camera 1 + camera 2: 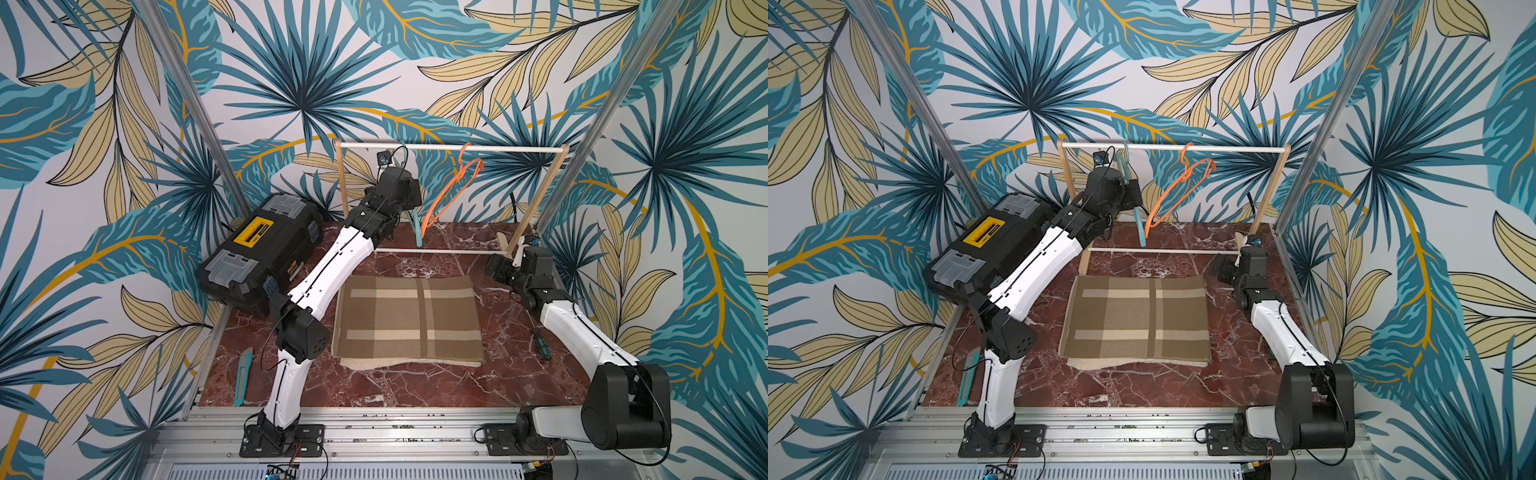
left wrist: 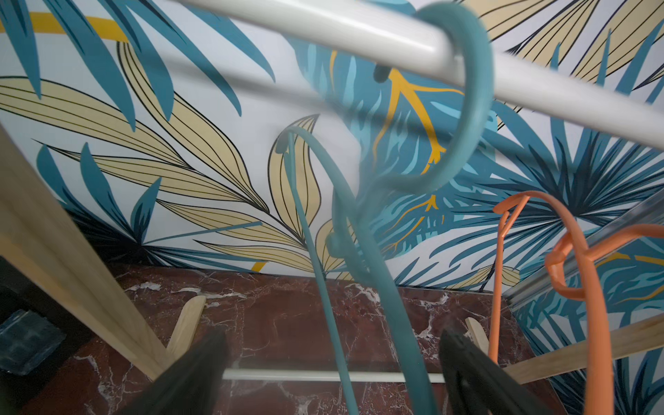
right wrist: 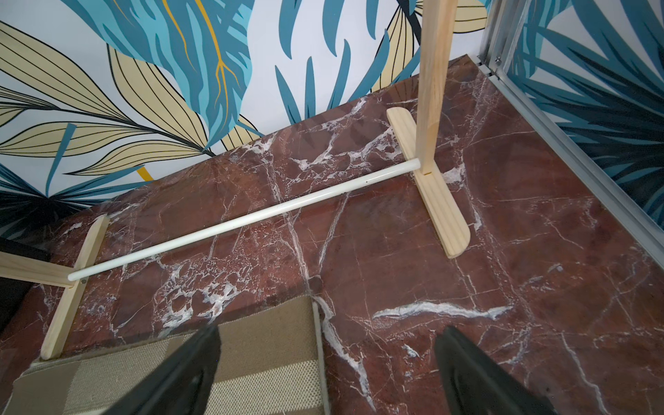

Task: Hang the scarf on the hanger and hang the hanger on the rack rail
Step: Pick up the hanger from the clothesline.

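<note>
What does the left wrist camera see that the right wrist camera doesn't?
Only the left wrist view shows the teal hanger hooked on the top rail, with the orange hanger beside it. Only the right wrist view shows a corner of the folded scarf. Both show the marble table, the rack's lower white rod, the leafy wall and open jaws: the left gripper and the right gripper.

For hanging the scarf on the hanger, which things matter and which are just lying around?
Needed: folded beige plaid scarf; teal plastic hanger; wooden rack with white rail.
Idle: black-and-yellow toolbox; teal utility knife; green-handled screwdriver; orange plastic hanger, apparently spare.
</note>
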